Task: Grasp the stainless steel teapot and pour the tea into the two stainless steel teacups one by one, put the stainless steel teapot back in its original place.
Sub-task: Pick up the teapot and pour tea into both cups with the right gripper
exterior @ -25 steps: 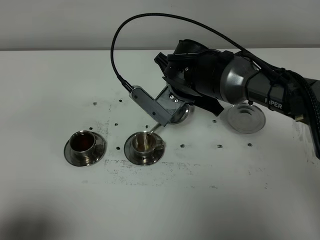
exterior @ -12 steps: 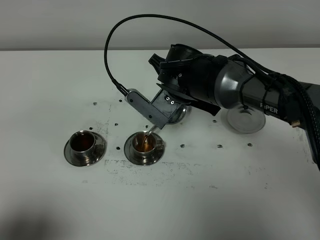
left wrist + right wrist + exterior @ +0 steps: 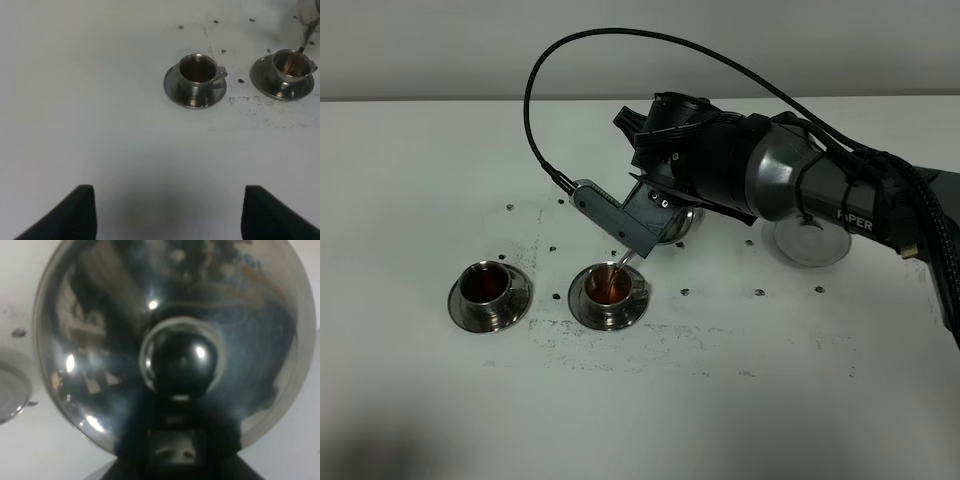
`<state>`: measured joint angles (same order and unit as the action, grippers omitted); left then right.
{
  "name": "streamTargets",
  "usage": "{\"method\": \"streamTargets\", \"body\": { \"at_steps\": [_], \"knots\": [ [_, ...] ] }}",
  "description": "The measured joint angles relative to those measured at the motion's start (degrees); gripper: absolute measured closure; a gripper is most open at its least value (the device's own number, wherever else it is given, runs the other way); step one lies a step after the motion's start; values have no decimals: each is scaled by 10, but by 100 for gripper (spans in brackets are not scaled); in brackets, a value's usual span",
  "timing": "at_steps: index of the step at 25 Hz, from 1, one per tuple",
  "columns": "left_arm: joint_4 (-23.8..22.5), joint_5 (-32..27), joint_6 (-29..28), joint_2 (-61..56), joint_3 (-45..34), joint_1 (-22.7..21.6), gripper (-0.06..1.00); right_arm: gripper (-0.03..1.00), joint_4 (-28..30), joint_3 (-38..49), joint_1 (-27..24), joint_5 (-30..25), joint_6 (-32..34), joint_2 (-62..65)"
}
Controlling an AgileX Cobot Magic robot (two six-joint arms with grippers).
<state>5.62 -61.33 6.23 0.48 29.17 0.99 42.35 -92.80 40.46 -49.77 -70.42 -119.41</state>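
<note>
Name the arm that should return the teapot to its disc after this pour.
Right. The right gripper holds the teapot, tilted over the second cup, and the disc lies on that arm's side. The left gripper sits open and empty, away from the pot.

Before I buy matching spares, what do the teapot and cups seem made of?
The teapot: polished metal, probably stainless steel; its dome mirrors the surroundings. The left cup and right cup: seemingly the same metal, with bright glinting rims.
</note>
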Motion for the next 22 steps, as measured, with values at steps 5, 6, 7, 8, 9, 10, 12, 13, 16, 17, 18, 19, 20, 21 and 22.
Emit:
{"method": "streamTargets", "body": {
  "at_steps": [5, 6, 7, 8, 9, 10, 12, 13, 16, 17, 18, 19, 20, 21, 22],
  "knots": [
    [0, 0, 0, 0, 0, 0, 36, 79, 9, 0, 1, 0, 1, 0],
    [0, 0, 0, 0, 0, 0, 36, 79, 9, 0, 1, 0, 3, 0],
    [0, 0, 0, 0, 0, 0, 36, 79, 10, 0, 1, 0, 3, 0],
    [0, 0, 0, 0, 0, 0, 36, 79, 13, 0, 2, 0, 4, 0],
    [0, 0, 0, 0, 0, 0, 36, 79, 16, 0, 3, 0, 5, 0],
    [0, 0, 0, 0, 0, 0, 36, 79, 20, 0, 3, 0, 8, 0],
    [0, 0, 0, 0, 0, 0, 36, 79, 24, 0, 4, 0, 15, 0],
    [0, 0, 0, 0, 0, 0, 36, 79, 26, 0, 5, 0, 16, 0],
    [0, 0, 0, 0, 0, 0, 36, 79, 34, 0, 6, 0, 18, 0],
    [0, 0, 0, 0, 0, 0, 36, 79, 36, 0, 6, 0, 18, 0],
    [0, 0, 0, 0, 0, 0, 36, 79, 38, 0, 6, 0, 18, 0],
    [0, 0, 0, 0, 0, 0, 36, 79, 38, 0, 6, 0, 18, 0],
    [0, 0, 0, 0, 0, 0, 36, 79, 38, 0, 6, 0, 18, 0],
    [0, 0, 0, 0, 0, 0, 36, 79, 39, 0, 6, 0, 18, 0],
    [0, 0, 0, 0, 0, 0, 36, 79, 42, 0, 8, 0, 18, 0]
  ]
}}
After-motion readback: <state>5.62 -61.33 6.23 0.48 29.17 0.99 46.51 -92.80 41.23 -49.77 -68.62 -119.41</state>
